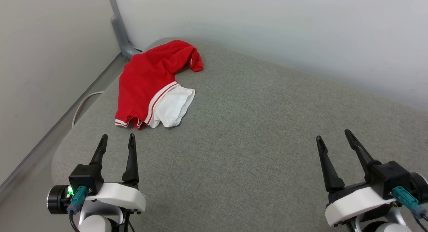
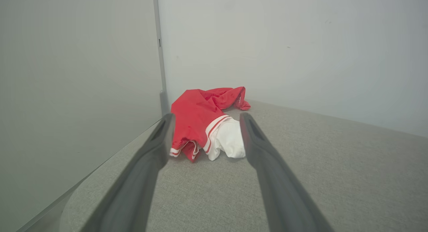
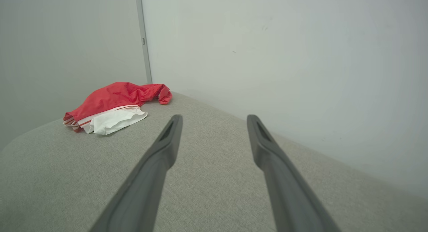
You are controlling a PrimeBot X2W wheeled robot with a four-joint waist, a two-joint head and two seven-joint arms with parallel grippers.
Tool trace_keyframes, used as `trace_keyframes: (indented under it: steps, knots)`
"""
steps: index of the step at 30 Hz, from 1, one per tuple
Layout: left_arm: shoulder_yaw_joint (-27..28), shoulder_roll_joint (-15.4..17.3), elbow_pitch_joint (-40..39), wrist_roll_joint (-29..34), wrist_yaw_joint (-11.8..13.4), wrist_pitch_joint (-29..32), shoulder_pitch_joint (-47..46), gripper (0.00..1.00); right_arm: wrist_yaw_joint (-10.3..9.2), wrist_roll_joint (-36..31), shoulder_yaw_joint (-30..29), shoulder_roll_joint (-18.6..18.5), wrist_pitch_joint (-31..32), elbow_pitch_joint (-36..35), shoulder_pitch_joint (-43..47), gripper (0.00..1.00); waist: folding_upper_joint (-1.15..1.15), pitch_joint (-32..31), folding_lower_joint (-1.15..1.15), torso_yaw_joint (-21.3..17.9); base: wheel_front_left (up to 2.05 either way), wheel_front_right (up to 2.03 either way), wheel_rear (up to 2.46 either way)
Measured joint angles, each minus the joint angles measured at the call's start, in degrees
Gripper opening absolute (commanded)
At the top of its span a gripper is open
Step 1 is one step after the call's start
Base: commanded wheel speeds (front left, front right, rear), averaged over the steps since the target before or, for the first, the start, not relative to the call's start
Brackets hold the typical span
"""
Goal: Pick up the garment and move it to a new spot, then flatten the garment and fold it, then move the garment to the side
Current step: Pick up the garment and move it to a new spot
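Observation:
The garment (image 1: 147, 81) lies crumpled in the far left corner of the grey fabric surface, red with a white sleeve and red-and-white striped trim turned toward me. Its lettering is hidden in the folds. My left gripper (image 1: 118, 140) hovers open just in front of it, a short gap from the striped hem. In the left wrist view the garment (image 2: 200, 118) shows between that gripper's (image 2: 204, 118) spread fingers. My right gripper (image 1: 332, 134) stands open far to the right over bare fabric. From the right wrist view the garment (image 3: 110, 105) lies at the left, well away from the gripper (image 3: 214, 117).
A grey cushioned surface (image 1: 254, 135) with a rounded near-left corner carries everything. White walls close in behind and on the left, meeting at a grey corner post (image 1: 117, 24). A pale cable (image 1: 83, 103) loops beside the surface's left edge.

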Motion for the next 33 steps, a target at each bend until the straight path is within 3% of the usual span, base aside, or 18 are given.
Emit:
trace_keyframes:
  steps: [10,17,24,33]
  knots:
    - [0.9,-0.1,0.7,-0.2,-0.4,0.0,-0.5,1.00,0.00,0.7,-0.2,0.0,0.2,0.1,-0.2,1.00,0.00,0.5,0.00,-0.2,0.00,0.00,0.00]
    - [2.0,0.5,4.0,-2.7,-1.5,0.0,-5.7,1.00,0.00,0.6,0.1,0.0,1.2,-1.1,-1.8,1.00,0.00,2.9,0.00,-1.8,0.00,0.00,0.00]
    - [3.6,4.6,12.2,-6.9,-2.3,2.3,-17.1,1.00,0.00,0.3,0.2,-0.7,1.9,-2.9,-4.8,1.00,0.00,7.9,0.01,-4.8,0.00,0.00,0.00]
    - [6.2,14.3,21.5,-12.4,-2.8,10.5,-30.1,1.00,0.00,0.6,0.3,-1.4,1.2,-3.4,-8.6,1.00,0.00,15.5,0.01,-10.5,0.00,0.00,0.00]
